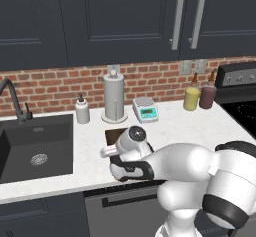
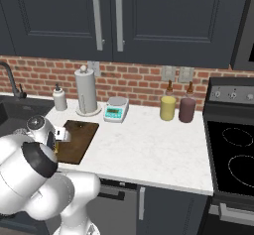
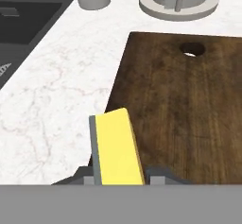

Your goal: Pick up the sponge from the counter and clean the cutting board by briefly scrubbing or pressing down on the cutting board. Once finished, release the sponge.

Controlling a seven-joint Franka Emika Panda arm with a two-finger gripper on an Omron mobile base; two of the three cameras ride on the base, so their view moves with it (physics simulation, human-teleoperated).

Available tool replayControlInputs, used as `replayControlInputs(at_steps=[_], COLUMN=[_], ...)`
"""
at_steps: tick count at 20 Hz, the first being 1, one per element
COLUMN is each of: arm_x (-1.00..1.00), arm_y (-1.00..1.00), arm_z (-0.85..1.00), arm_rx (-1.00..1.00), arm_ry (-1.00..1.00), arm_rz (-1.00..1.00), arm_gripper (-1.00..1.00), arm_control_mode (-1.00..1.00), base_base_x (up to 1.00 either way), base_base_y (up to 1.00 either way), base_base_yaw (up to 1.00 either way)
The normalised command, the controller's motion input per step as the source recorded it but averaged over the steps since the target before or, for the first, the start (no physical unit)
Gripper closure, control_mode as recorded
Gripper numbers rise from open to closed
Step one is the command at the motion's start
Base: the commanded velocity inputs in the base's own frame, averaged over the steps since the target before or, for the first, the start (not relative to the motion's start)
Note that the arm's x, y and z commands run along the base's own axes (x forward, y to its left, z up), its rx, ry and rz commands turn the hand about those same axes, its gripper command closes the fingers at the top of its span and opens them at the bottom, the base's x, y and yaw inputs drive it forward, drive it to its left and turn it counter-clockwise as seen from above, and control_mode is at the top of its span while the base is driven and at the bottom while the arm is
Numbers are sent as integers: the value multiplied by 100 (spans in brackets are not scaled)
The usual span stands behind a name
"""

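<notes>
Yellow sponge [image 3: 116,147] clamped between jaws, over cutting board [image 3: 189,105] edge.

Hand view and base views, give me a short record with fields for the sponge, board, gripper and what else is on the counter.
sponge: yellow rectangular sponge with a grey-green face, held on edge between the fingertips, over the board's left edge
cutting board: dark brown wooden cutting board with a round hole, flat on the white marbled counter
gripper: gripper, shut on the sponge
sink: dark basin, left of the board
behind board: grey paper towel holder, white soap bottle, small kitchen scale
</notes>
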Motion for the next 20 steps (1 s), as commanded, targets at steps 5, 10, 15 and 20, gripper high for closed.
replayControlInputs(at_steps=[5, 10, 15, 20], arm_x=[0, 1, 10, 28], arm_y=[-66, -76, -49, -25], arm_z=[0, 0, 0, -13], arm_rx=[0, 0, 0, 0], arm_ry=[-9, 0, 0, 0], arm_rz=[0, -4, -6, -5], arm_gripper=[100, 100, 100, 100], arm_control_mode=[-100, -100, -100, -100], base_base_x=[0, 0, 0, 0], base_base_y=[0, 0, 0, 0], base_base_yaw=[0, 0, 0, 0])
